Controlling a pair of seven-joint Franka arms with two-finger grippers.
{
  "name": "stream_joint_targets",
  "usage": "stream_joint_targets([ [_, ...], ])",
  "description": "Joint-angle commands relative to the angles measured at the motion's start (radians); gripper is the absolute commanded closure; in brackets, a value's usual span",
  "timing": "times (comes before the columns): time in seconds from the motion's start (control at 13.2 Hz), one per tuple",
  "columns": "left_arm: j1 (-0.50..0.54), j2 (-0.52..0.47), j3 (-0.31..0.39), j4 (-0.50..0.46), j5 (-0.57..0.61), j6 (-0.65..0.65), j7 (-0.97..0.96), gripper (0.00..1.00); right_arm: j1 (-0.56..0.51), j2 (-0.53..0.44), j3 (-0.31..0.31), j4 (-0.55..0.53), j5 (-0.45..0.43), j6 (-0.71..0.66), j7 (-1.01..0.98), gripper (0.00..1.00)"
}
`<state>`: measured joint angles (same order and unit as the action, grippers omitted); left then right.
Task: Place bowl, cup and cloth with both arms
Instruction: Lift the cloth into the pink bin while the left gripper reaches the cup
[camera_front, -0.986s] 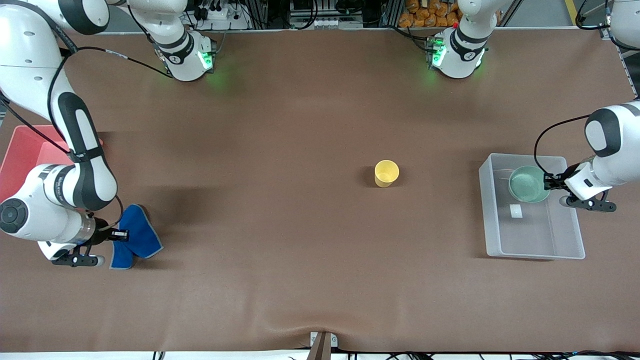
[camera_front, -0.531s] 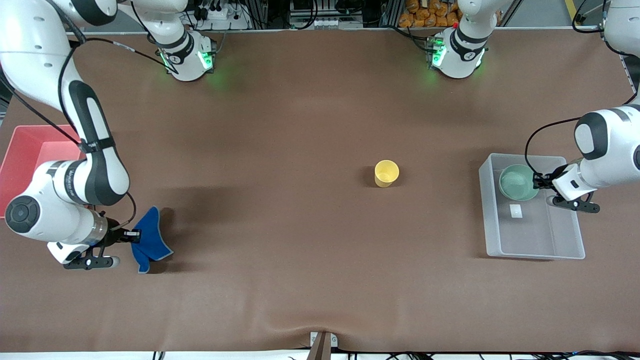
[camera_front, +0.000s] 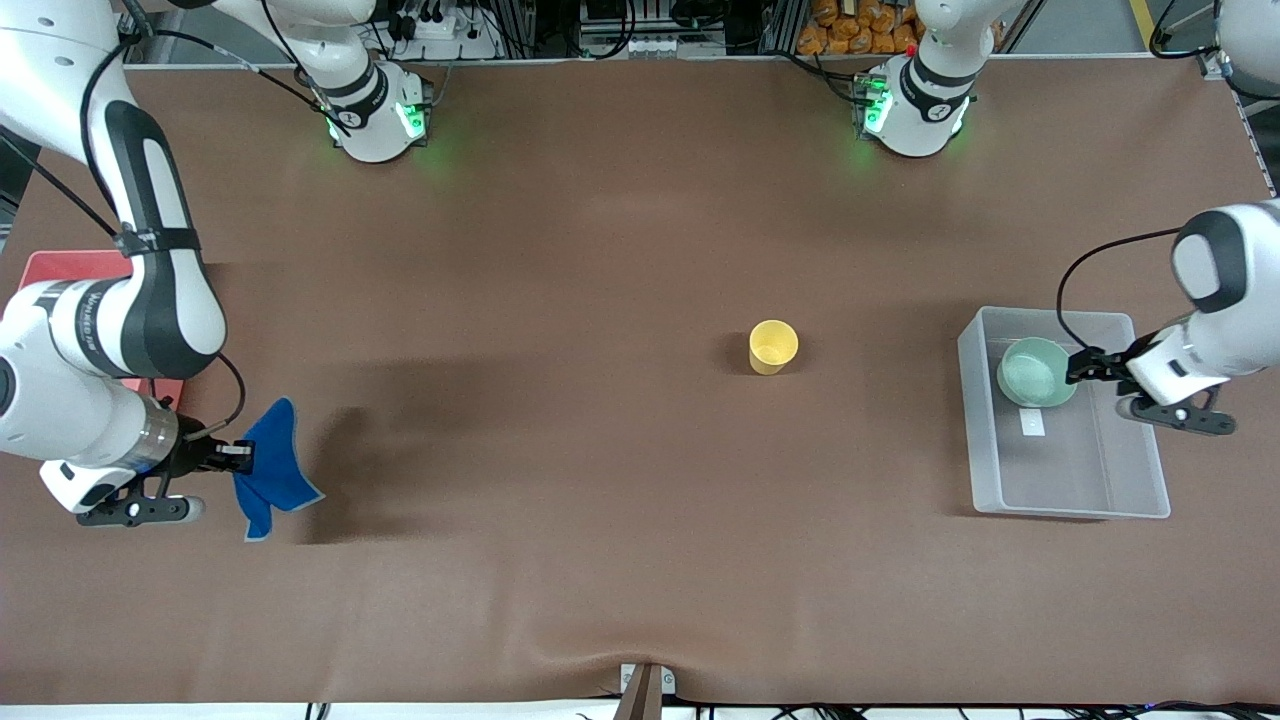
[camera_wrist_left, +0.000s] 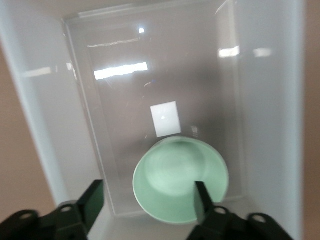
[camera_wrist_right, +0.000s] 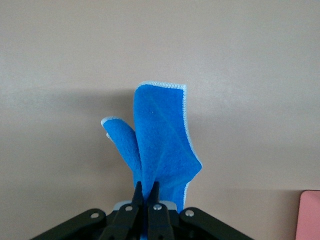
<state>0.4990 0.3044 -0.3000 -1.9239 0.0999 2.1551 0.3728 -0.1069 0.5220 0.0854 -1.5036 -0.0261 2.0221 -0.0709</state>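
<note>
A brown mat covers the long table, with my two bases at its top edge and shelving clutter above them. On my left gripper the jaws have just sprung wide. A second ago they pinched the bowl's rim in the air over the clear bin; now the mint bowl sits on the bin floor at the bin's end farther from the front camera, one finger dipping over its rim, the other standing clear outside it. I judge the bowl as placed.

My right gripper is pinched tight on a fold of the blue cloth, which has come up off the mat and hangs draped below the jaws. The red tray lies just beside it, at the right arm's end of the table, farther from the front camera.

The yellow cup stands alone mid-table, well apart from both grippers and untouched.
</note>
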Motion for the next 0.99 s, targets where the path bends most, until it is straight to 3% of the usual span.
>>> stream_joint_targets([
  [0.0,0.006,-0.056,-0.046,0.118,-0.074,-0.174,-0.001,0.0,-0.002,-0.068,0.004,-0.023,-0.015,-0.057,0.005,1.0],
  [0.23,0.004,-0.083,-0.151,0.155,-0.094,-0.254,-0.171,0.0,-0.005,-0.12,0.005,-0.033,-0.015,-0.123,0.003,1.0],
  [0.45,0.006,-0.091,-0.315,0.135,-0.094,-0.267,-0.441,0.0,-0.007,-0.19,0.004,-0.098,-0.015,-0.128,-0.001,1.0],
  [0.76,0.004,-0.09,-0.462,0.044,-0.094,-0.177,-0.676,0.0,-0.011,-0.272,0.004,-0.159,-0.015,-0.163,-0.003,1.0],
  [0.91,-0.008,-0.073,-0.49,-0.012,-0.094,-0.091,-0.751,0.0,-0.026,-0.286,0.0,-0.161,-0.015,-0.183,-0.041,1.0],
])
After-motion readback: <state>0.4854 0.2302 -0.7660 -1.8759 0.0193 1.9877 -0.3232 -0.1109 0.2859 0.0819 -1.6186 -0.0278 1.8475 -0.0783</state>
